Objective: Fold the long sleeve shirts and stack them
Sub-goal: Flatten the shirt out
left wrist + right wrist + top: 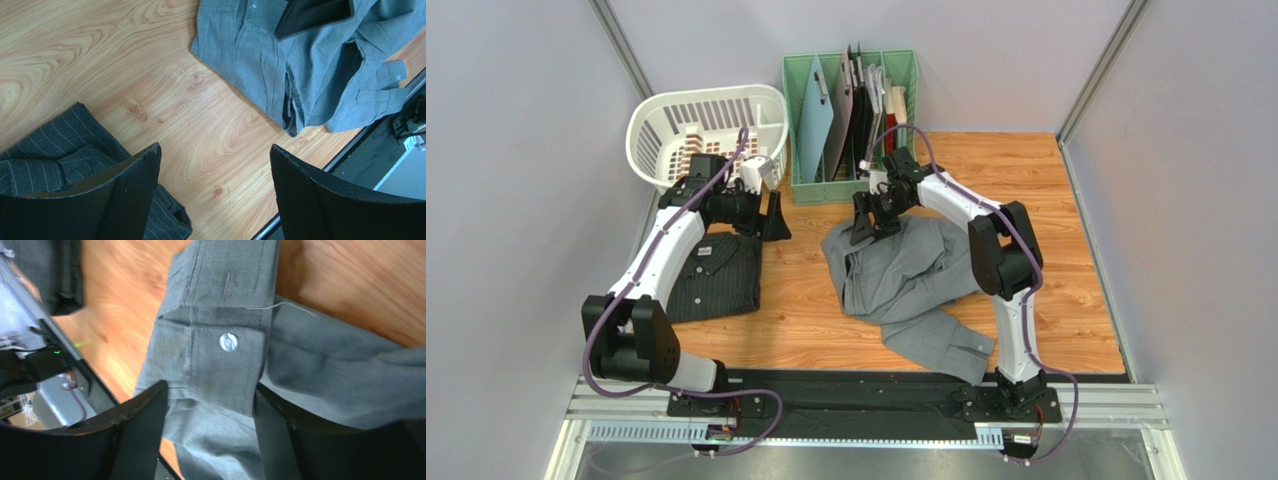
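Top external view: the pinstriped shirt [714, 275] is seen folded flat at the left of the wooden table [1076, 300]. The grey shirt [916, 275] is spread crumpled at the middle, one sleeve trailing toward the near edge. The left gripper [773, 215] is held just past the pinstriped shirt's far corner, fingers spread wide, nothing grasped. The right gripper [873, 222] is set at the grey shirt's far-left edge, fingers partly open and closing, and a band of cloth with a button [228, 341] is straddled between them. A white basket [706, 120] and a green rack [851, 100] are placed along the far side.
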Motion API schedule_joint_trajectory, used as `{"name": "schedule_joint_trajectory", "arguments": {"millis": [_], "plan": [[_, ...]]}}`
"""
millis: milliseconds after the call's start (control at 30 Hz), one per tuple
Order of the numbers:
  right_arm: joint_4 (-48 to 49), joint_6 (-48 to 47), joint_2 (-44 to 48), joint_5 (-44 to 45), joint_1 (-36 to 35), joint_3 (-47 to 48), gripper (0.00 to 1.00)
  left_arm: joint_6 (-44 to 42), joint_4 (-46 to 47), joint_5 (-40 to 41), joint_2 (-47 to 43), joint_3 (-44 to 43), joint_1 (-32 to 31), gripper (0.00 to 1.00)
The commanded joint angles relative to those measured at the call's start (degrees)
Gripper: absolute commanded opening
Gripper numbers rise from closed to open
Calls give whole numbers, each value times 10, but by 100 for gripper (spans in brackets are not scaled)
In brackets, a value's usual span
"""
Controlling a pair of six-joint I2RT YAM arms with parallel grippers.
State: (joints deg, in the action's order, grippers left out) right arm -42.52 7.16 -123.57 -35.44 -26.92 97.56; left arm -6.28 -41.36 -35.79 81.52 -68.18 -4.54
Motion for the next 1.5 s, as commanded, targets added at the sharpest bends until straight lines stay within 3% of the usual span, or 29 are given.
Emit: {"name": "schedule_joint_trajectory", "arguments": {"millis": [0, 67, 300, 533, 667, 867, 1167, 1367, 1467], "plan": [[23, 11, 15, -67, -1, 47, 25, 5, -2, -24, -4, -5, 15, 85], [17, 7, 25, -79, -2, 60, 0, 5, -6, -25, -6, -5, 17, 85], [-49, -40, 90, -111, -15, 138, 0, -4, -10, -29, -19, -2, 20, 85], [-78, -126, 258, -120, -56, 176, 0, 10, 9, -74, -39, 11, 37, 85], [-58, -130, 357, -45, -58, 226, 0, 3, 10, -95, -40, 0, 37, 84], [38, -128, 407, 103, -59, 323, 0, -15, 15, -115, -31, -34, 37, 83], [219, -252, 462, 375, -57, 318, 0, -68, 22, -126, 3, -85, 14, 81], [209, -242, 486, 395, -57, 293, 0, -184, 21, -81, 3, -78, -76, 80], [179, -229, 510, 375, -55, 259, 0, -202, 54, -102, 14, -74, -100, 81]]}}
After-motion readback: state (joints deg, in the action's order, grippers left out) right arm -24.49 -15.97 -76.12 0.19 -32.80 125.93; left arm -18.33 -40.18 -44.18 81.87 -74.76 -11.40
